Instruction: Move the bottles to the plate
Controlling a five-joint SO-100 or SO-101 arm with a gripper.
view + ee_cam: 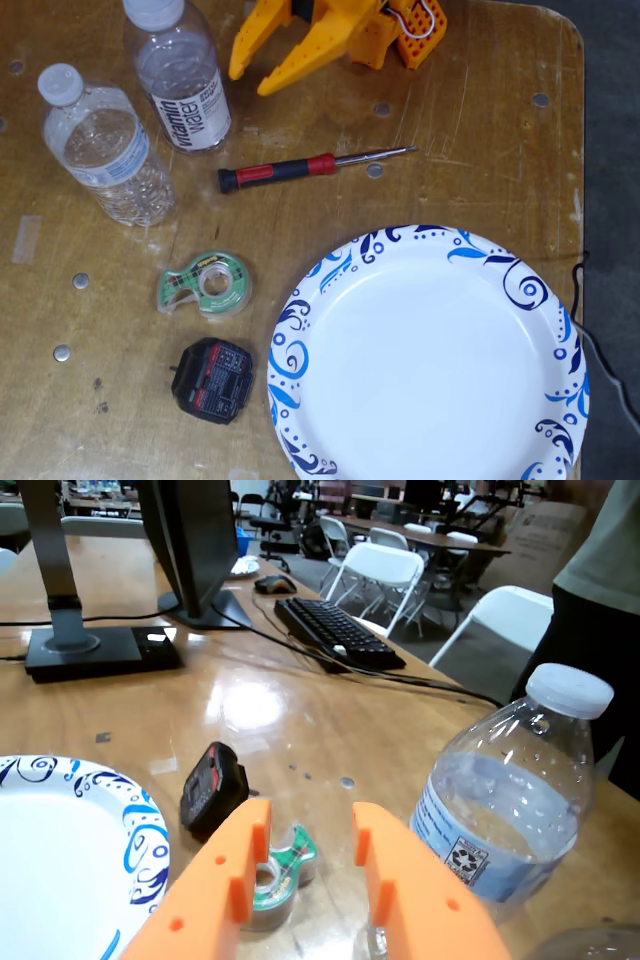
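Two clear bottles with white caps stand upright at the upper left of the fixed view: the vitamin water one [180,78] and a crinkled one with a pale blue label [103,145]. In the wrist view the blue-label bottle [508,805] stands to the right of my fingers, and a sliver of the other bottle [600,945] shows at the bottom right corner. The white plate with blue swirls [520,285] lies at the lower right, empty; its rim [145,845] shows at the left in the wrist view. My orange gripper [250,80] [310,820] is open and holds nothing, just right of the vitamin water bottle.
A red-and-black screwdriver [300,168] lies below the gripper. A green tape dispenser [205,283] [280,875] and a black adapter [212,378] [212,788] lie left of the plate. Monitor stands [100,645], a keyboard [335,632] and folding chairs stand beyond.
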